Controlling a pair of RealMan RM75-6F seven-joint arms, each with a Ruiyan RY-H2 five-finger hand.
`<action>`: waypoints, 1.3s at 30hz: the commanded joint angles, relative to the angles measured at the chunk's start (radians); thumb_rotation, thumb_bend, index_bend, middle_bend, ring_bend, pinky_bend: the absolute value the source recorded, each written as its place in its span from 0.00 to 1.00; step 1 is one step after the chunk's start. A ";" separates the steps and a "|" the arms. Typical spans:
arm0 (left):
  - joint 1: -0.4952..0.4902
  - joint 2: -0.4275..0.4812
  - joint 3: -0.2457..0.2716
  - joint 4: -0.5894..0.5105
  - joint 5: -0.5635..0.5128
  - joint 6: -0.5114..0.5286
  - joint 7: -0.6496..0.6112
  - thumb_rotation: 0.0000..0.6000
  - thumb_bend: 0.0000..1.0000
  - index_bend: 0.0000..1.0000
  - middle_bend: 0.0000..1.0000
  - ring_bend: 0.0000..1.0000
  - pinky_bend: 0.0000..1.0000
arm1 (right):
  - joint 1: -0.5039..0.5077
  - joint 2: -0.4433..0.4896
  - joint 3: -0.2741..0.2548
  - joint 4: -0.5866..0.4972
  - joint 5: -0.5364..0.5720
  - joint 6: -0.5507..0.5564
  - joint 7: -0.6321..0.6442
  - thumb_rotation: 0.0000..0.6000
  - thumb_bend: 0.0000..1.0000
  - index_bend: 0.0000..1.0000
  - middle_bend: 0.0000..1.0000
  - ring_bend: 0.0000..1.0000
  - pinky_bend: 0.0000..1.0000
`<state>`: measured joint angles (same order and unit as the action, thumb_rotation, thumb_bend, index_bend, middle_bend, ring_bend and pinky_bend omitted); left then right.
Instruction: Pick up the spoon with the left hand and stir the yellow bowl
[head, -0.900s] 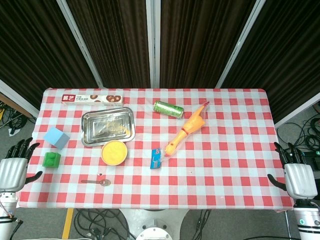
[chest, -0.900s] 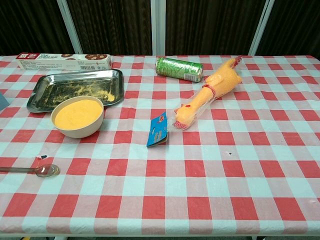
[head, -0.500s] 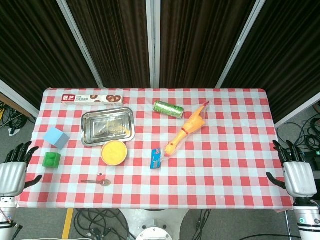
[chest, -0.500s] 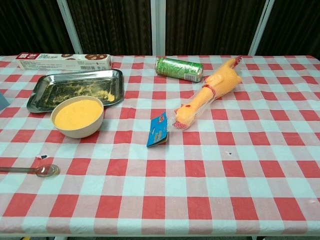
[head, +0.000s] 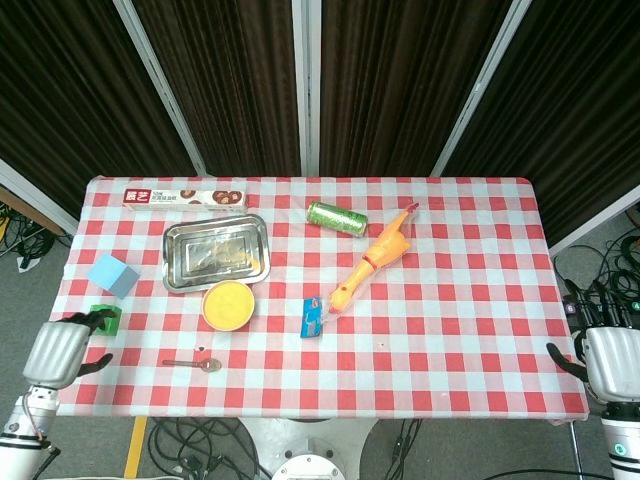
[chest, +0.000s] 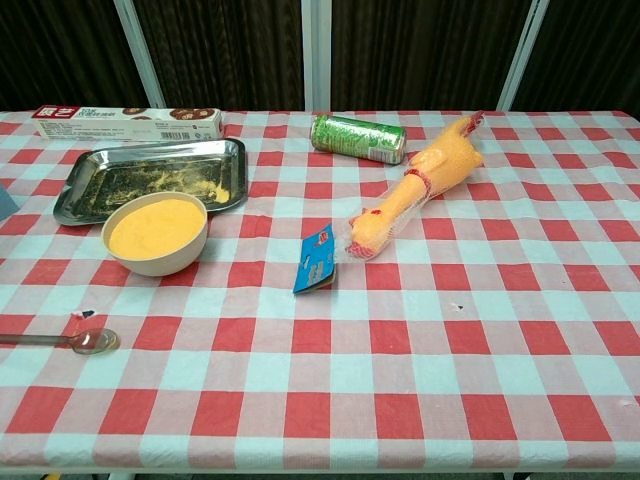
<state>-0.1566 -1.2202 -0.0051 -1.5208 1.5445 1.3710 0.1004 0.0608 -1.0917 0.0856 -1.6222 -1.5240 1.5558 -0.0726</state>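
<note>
I had the checked tabletop (head: 450, 300) ahead of me, with my left hand (head: 60, 352) at its near-left edge, holding nothing, though I could not tell how far its fingers were spread. The yellow bowl (head: 228, 304) sat beyond and to that hand's right. The spoon (head: 192, 363) lay flat, just to its right and a little nearer, untouched. I judged this the reach; next I needed to move right, lower, and pinch the thin handle.

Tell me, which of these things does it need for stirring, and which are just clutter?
Needed: spoon, yellow bowl, left hand.

Just lying about: metal tray, green can, rubber chicken, blue packet, biscuit box, blue cube, green block.
</note>
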 joint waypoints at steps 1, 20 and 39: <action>-0.062 -0.037 0.019 0.041 0.025 -0.093 -0.029 1.00 0.26 0.47 0.75 0.71 0.86 | -0.002 0.000 -0.002 0.000 0.002 -0.002 0.000 1.00 0.12 0.06 0.27 0.04 0.14; -0.151 -0.224 0.011 0.087 -0.137 -0.313 0.083 1.00 0.30 0.55 0.88 0.85 0.95 | 0.009 -0.012 -0.003 -0.002 0.016 -0.037 -0.004 1.00 0.12 0.07 0.27 0.04 0.15; -0.162 -0.246 0.038 0.035 -0.202 -0.340 0.179 1.00 0.33 0.56 0.88 0.85 0.95 | 0.009 -0.019 -0.002 0.019 0.030 -0.046 0.019 1.00 0.12 0.07 0.27 0.04 0.15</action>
<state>-0.3176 -1.4655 0.0327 -1.4847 1.3432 1.0320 0.2789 0.0698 -1.1103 0.0835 -1.6037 -1.4944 1.5095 -0.0534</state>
